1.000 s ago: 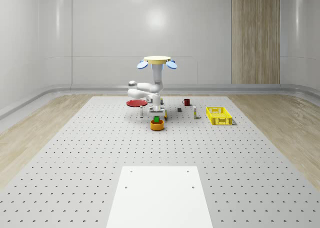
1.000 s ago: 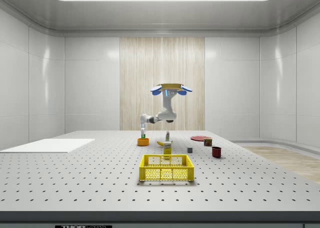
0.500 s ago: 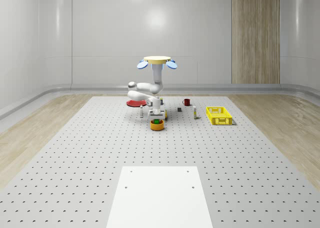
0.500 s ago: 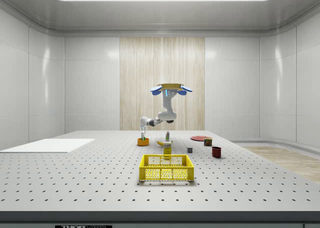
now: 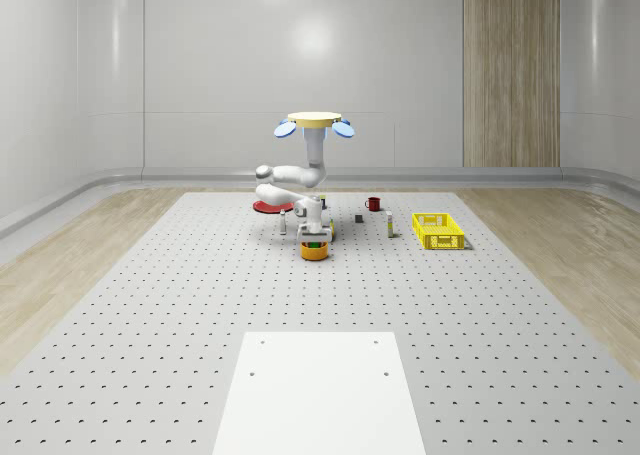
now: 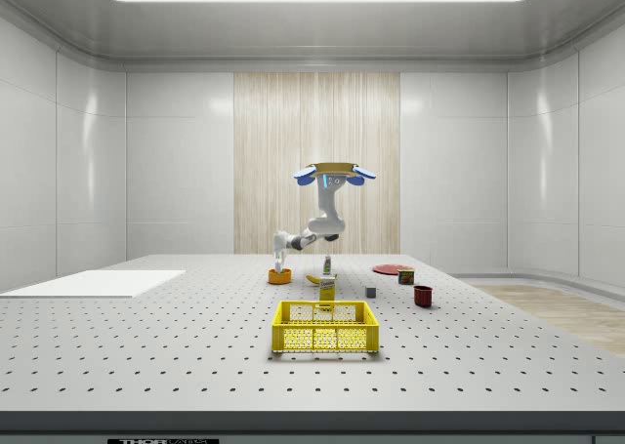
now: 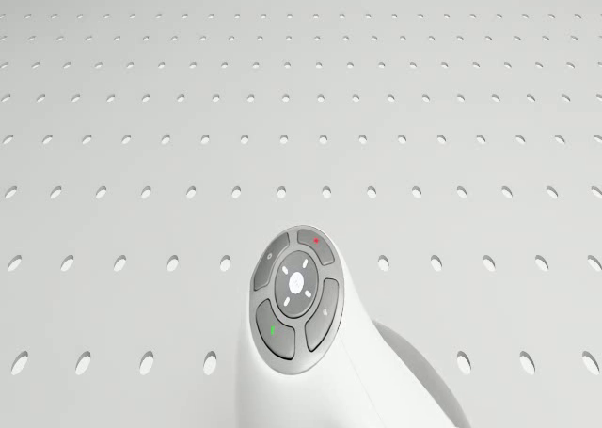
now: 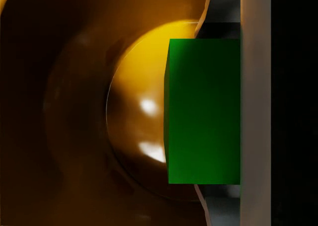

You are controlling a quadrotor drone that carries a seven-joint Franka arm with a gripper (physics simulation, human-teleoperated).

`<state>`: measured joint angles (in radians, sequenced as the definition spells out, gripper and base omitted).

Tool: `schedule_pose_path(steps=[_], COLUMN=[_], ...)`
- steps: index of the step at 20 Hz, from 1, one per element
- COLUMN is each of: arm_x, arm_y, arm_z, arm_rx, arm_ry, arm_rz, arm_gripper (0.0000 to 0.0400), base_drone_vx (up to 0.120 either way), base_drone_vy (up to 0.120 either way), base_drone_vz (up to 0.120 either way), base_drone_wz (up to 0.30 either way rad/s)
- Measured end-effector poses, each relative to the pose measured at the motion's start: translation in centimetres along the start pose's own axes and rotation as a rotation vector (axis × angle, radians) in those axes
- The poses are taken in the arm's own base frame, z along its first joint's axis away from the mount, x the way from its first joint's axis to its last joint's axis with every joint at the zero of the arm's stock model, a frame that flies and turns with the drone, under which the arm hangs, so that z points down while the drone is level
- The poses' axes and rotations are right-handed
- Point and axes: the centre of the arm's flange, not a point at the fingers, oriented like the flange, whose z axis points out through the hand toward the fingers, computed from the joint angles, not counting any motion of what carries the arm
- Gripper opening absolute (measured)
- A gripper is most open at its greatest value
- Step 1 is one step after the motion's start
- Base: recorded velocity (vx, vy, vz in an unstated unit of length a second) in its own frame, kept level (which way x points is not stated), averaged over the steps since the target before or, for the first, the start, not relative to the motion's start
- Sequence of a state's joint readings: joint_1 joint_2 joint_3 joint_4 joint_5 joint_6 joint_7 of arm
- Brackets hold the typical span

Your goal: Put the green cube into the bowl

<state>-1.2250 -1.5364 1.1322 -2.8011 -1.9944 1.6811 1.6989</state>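
Note:
The drone (image 5: 314, 123) hovers over the perforated table, a little behind the orange bowl (image 5: 314, 252). Its white arm reaches down and forward, and the gripper (image 5: 314, 237) stands right at the bowl's mouth. The side view has the gripper (image 6: 279, 265) dipping onto the bowl (image 6: 280, 277). In the wrist view the green cube (image 8: 203, 112) sits between dark grey fingers (image 8: 223, 7), with the gripper (image 8: 218, 112) shut on it. The bowl's glossy orange inside (image 8: 134, 121) lies close beneath the cube.
A yellow crate (image 5: 438, 231) stands toward the whole-scene view's right, with a red mug (image 5: 373, 204) behind it. A red plate (image 5: 268, 206) lies behind the arm, and small bottles stand near the bowl. A white sheet (image 5: 320, 390) covers the near table.
The arm has lowered the gripper with the green cube from just above the bowl down into its mouth. The drone has held its place.

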Motion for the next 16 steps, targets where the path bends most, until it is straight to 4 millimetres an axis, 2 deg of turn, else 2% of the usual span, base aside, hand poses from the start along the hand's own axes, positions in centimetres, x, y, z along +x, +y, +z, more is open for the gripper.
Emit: schedule_pose_path(steps=[3, 6, 12, 16], arm_x=[0.0, -0.1, -0.1, -0.1], arm_y=[0.0, -0.1, -0.1, -0.1], arm_z=[-0.3, -1.2, -3.7, -4.6], arm_rx=[0.0, 0.0, 0.0, 0.0], arm_ry=[0.0, 0.001, 0.001, 0.001], arm_rz=[0.001, 0.002, 0.002, 0.002], arm_gripper=[0.0364, 0.0383, 0.0396, 0.0398], base_drone_vx=[0.0, 0.0, 0.0, 0.0], base_drone_vy=[0.0, 0.0, 0.0, 0.0], base_drone_vz=[0.0, 0.0, 0.0, 0.0], base_drone_wz=[0.0, 0.0, 0.0, 0.0])
